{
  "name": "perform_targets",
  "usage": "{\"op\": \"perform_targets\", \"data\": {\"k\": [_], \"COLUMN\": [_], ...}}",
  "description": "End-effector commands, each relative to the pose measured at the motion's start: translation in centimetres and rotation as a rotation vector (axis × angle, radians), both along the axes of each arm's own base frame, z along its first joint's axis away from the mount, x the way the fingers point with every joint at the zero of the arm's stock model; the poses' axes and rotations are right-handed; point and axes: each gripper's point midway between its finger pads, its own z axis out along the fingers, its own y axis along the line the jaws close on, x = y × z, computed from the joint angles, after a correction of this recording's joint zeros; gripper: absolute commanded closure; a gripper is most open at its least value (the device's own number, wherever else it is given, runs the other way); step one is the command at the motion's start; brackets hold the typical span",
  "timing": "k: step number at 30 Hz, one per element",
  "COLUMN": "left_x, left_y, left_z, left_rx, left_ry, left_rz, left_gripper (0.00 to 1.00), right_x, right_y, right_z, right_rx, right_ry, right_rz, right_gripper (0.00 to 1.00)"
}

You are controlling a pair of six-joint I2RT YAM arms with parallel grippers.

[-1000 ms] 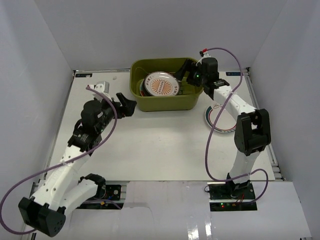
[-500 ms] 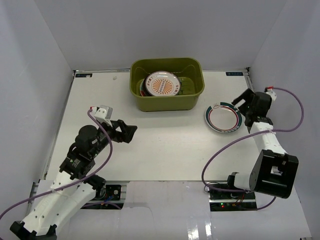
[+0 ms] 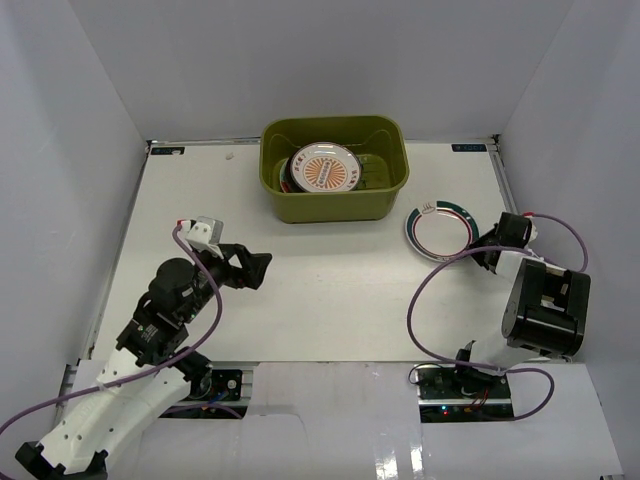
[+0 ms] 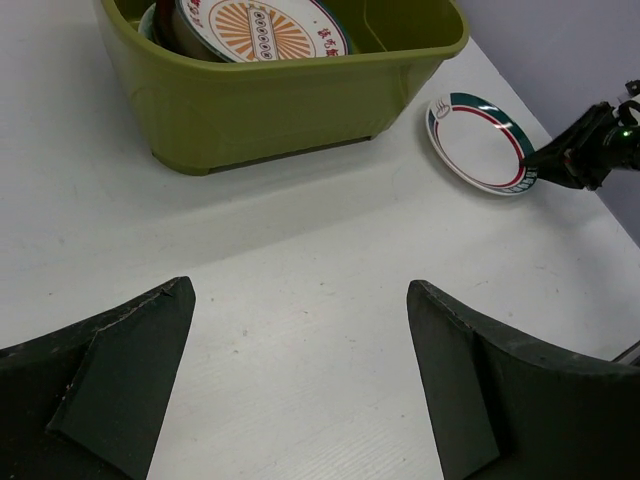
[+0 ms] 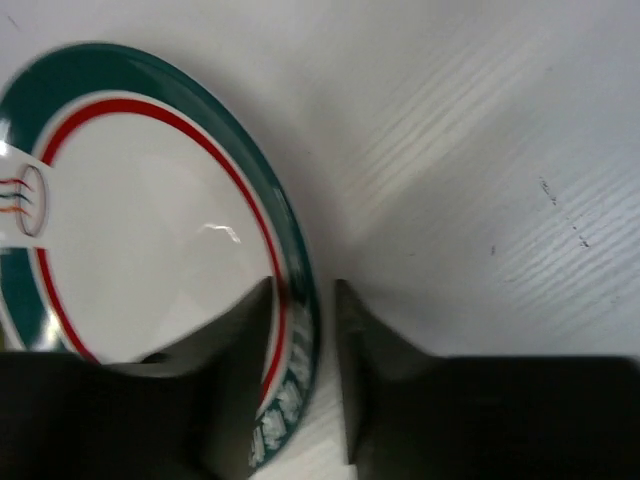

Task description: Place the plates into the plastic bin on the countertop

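We find the plastic bin (image 3: 335,205) against the middle of the far edge of the countertop (image 3: 330,290). An orange sunburst plate (image 3: 324,168) lies tilted on top inside it. The plates beneath it (image 3: 287,176) show only as dark edges on its left side, so we cannot count them or tell their patterns. In the left wrist view the far side of the bin is cut off by the frame.

One red-and-teal plate (image 3: 443,232) lies flat on the countertop near the right edge, just off the bin's near right corner and clear of it.

The right gripper (image 3: 487,250) is at that plate's right side. From above it is too small and dark to resolve. Its wrist view shows the fingers (image 5: 240,360) narrowly parted and astride the rim, one over the plate and one outside. A sliver of countertop shows between the rim and the outer finger, so we see no grip. The fingers and the frame edges hide part of the plate.

The left gripper (image 4: 300,380) is spread wide and holds nothing, over the left half of the countertop and well apart from the bin.

Red characters ring the sunburst plate's border, and white marks sit on the other plate's teal band (image 5: 280,410). We cannot read either.
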Motion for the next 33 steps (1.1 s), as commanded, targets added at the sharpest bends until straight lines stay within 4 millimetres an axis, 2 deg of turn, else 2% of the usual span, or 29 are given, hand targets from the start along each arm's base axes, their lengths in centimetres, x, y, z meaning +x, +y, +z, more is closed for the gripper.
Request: {"op": "perform_targets", "data": {"k": [1,2,3,6,7,9,10,11,13,14,15,16,17,18,19,20,21,22,23,24,26,27,29,30,31,33], "left_x": [0.2,0.1,0.2,0.2,0.4,0.5,0.6,0.6,0.8,0.9,0.9,0.9,1.0,1.1,1.2,1.3,1.4,1.4,1.5,1.6,1.7,1.8,2.0,2.0,2.1,2.2], "left_y": [0.3,0.2,0.3,0.4,0.6,0.7,0.9,1.0,1.2,1.3,1.3,1.3,1.5,1.4,1.5,1.6,1.7,1.7,1.7,1.7,1.7,1.8,1.9,2.0,2.0,2.1], "left_z": [0.6,0.6,0.5,0.5,0.5,0.4,0.5,0.4,0.4,0.4,0.4,0.4,0.3,0.0,0.0,-0.2,-0.2,-0.4,-0.5,-0.8,-0.9,-1.1,-1.2,-1.3,-1.4,-1.6], "left_rx": [0.0,0.0,0.002,0.001,0.006,0.005,0.006,0.007,0.009,0.009,0.012,0.015,0.02,0.027,0.03,0.038,0.042,0.046,0.049,0.056,0.061,0.065,0.068,0.069,0.072,0.075], "left_ry": [-0.026,-0.026,-0.025,-0.025,-0.026,-0.024,-0.026,-0.023,-0.024,-0.026,-0.025,-0.026,-0.024,-0.017,-0.017,-0.011,-0.008,-0.003,0.0,0.012,0.019,0.024,0.029,0.033,0.036,0.041], "left_rz": [0.017,0.016,0.02,0.027,0.041,0.054,0.063,0.071,0.086,0.094,0.094,0.096,0.103,0.105,0.109,0.119,0.122,0.125,0.125,0.129,0.134,0.14,0.148,0.151,0.156,0.16], "left_gripper": [0.02,0.02,0.02,0.02,0.02,0.02,0.02,0.02,0.02,0.02,0.02,0.02,0.02,0.02,0.02,0.02,0.02,0.02,0.02,0.02,0.02,0.02,0.02,0.02,0.02,0.02], "right_x": [0.1,0.4,0.2,0.9,1.6,2.2,2.7,2.9,3.3,3.7,4.0,4.8,5.2,5.6,6.9,7.3,8.0,9.7,10.1,11.9,12.8,14.3,15.1,15.7,16.6,17.5], "right_y": [1.0,1.0,0.9,0.4,0.2,0.1,0.1,0.4,2.5,3.5,6.0,7.4,8.7,11.7,13.5,16.1,17.3,18.7,20.9,22.2,25.3,26.4,28.8,29.5,30.2,31.4], "right_z": [-0.8,-0.4,-0.3,4.3,8.4,13.5,18.9,21.7,26.2,30.1,31.3,31.4,33.5,33.9,32.8,34.2,33.7,31.9,31.6,30.7,29.7,28.9,27.8,28.4,26.5,25.0], "right_rx": [0.101,0.11,0.113,0.079,0.052,0.007,-0.026,-0.037,-0.044,-0.056,-0.049,-0.04,-0.045,-0.041,-0.029,-0.012,0.01,0.033,0.06,0.073,0.102,0.108,0.141,0.147,0.149,0.154], "right_ry": [-0.047,-0.078,-0.089,-0.243,-0.352,-0.477,-0.605,-0.667,-0.749,-0.816,-0.835,-0.824,-0.862,-0.87,-0.842,-0.866,-0.851,-0.813,-0.804,-0.776,-0.751,-0.734,-0.705,-0.709,-0.667,-0.63], "right_rz": [-0.025,-0.032,-0.045,-0.071,-0.064,-0.043,-0.028,-0.009,0.089,0.132,0.222,0.261,0.299,0.378,0.427,0.488,0.513,0.545,0.599,0.618,0.675,0.69,0.732,0.745,0.745,0.755], "right_gripper": [0.87,0.92,0.92,0.92,0.92,0.92,0.92,0.92,0.92,0.92,0.92,0.92,0.92,0.92,0.92,0.92,0.92,0.92,0.92,0.92,0.92,0.92,0.92,0.92,0.92,0.92]}}
